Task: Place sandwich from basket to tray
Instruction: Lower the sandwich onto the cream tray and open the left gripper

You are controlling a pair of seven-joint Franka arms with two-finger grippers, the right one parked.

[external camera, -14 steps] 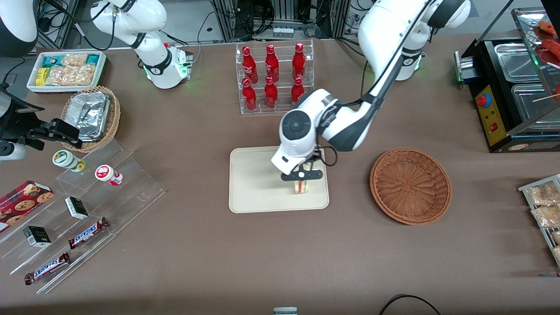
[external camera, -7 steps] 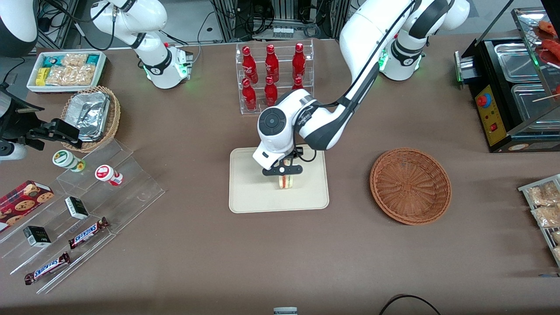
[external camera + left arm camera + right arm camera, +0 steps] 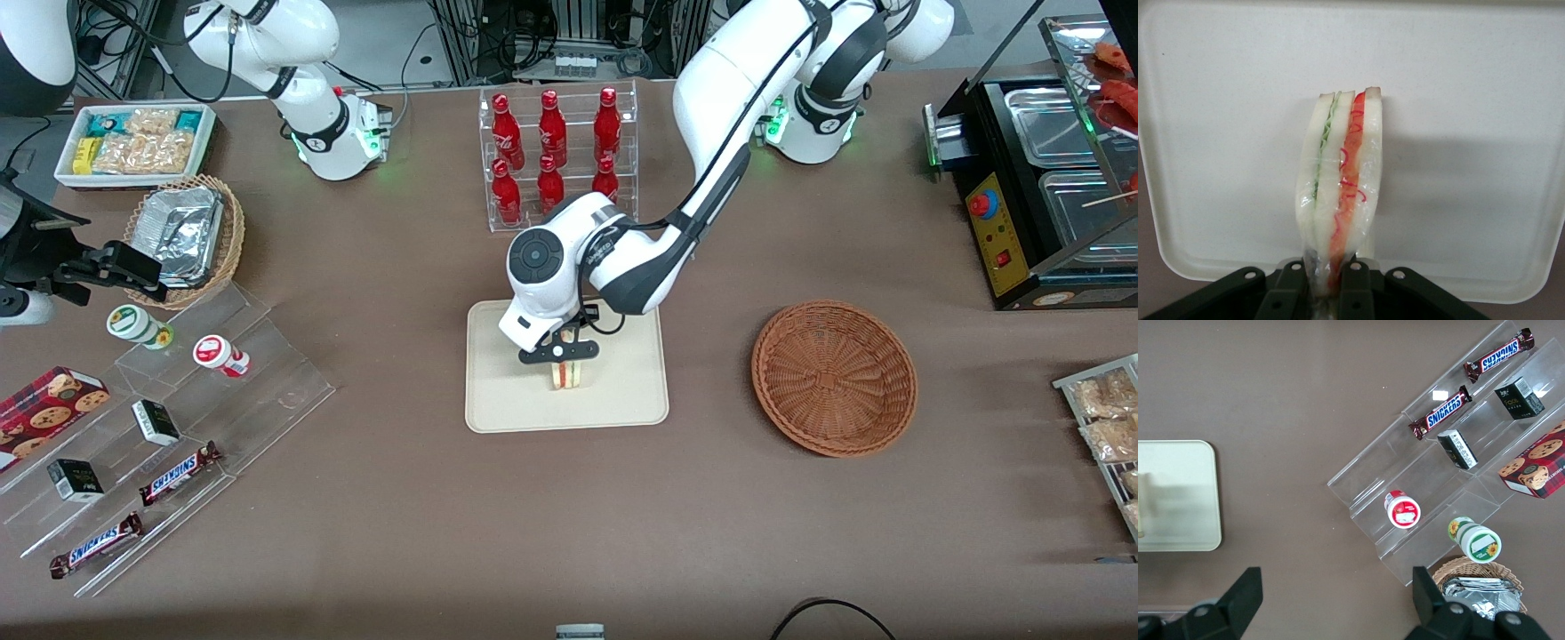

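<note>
From the front, my claw (image 3: 557, 353) hangs over the flat, cream tray (image 3: 507, 400) with its rounded corners, my white arm bent in a low elbow above it. The sandwich (image 3: 566, 374) stands on edge under my claw, over the tray's middle. The round, woven, reddish-brown basket (image 3: 834, 378) sits on the brown worktop (image 3: 569, 516), well apart to the right of the tray.

At my wrist, the claw (image 3: 1323, 293) is clamped on the wrapped sandwich (image 3: 1340, 193): pale bread slices, green and red layers, glossy film, above the smooth, speckled tray (image 3: 1471, 87).
</note>
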